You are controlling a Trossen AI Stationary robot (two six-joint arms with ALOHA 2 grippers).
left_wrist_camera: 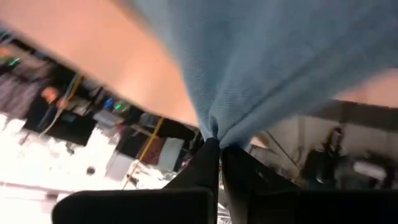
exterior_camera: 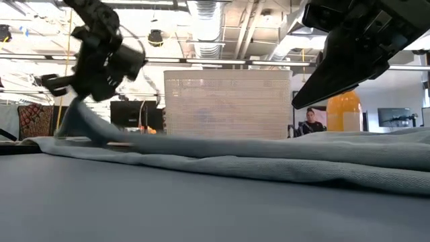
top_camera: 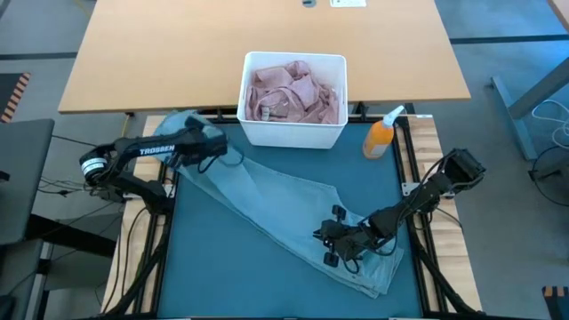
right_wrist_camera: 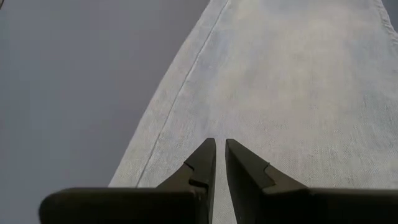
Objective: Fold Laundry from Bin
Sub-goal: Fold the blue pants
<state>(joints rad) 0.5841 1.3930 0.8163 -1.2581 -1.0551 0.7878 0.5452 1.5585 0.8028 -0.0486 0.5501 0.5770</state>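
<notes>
Spreading step: jeans (top_camera: 284, 213) lie across the mat (top_camera: 231, 276), bin (top_camera: 293, 133) behind. Left tool (top_camera: 212, 142) clamps the hem end, lifted. Right tool (top_camera: 342, 244), nearly together, hovers over the leg. Next: pull flat.

Bright ceiling glare at table level; left wrist view blurred.

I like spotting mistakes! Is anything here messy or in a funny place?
A little. The light blue denim jeans lie crooked across the teal table mat, one end pinched up by the left gripper. An orange spray bottle stands beside the white plastic bin of pink clothes.
</notes>
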